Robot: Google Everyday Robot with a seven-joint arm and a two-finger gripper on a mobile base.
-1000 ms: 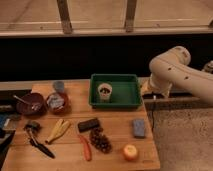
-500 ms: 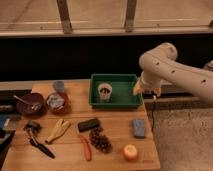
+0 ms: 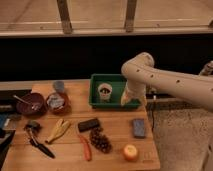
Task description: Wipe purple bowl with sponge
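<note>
So the arm is swinging in from the right, and compared with a second ago it's moved a good bit leftward. It was hanging off past the table's right edge, and now the gripper (image 3: 129, 101) is hovering over the right end of the green tray (image 3: 115, 104). From where I'm standing I honestly can't make out if it's clamped or spread, and it isn't carrying anything I can see. Nothing on the wooden table (image 3: 55, 155) is shifting between looks.

Here's what I'm counting:
- two bowls: the purple bowl (image 3: 31, 103) and a reddish bowl (image 3: 57, 101) just beside it
- one sponge (image 3: 139, 127)
- one tray
- two cups: a white cup (image 3: 104, 91) sitting in the tray, and a small grey-blue cup (image 3: 59, 86) behind the reddish bowl
- one black block (image 3: 88, 124)
- one banana (image 3: 59, 130)
- one round orange fruit (image 3: 131, 152)
- one dark clump (image 3: 101, 141), possibly grapes, hard to say in this light

The sponge is lying flat on the table's front right area. It's on the near side of the tray, a little right of the gripper and not touching it. The purple bowl is sitting way over at the table's left end, well apart from both the gripper and the sponge.
</note>
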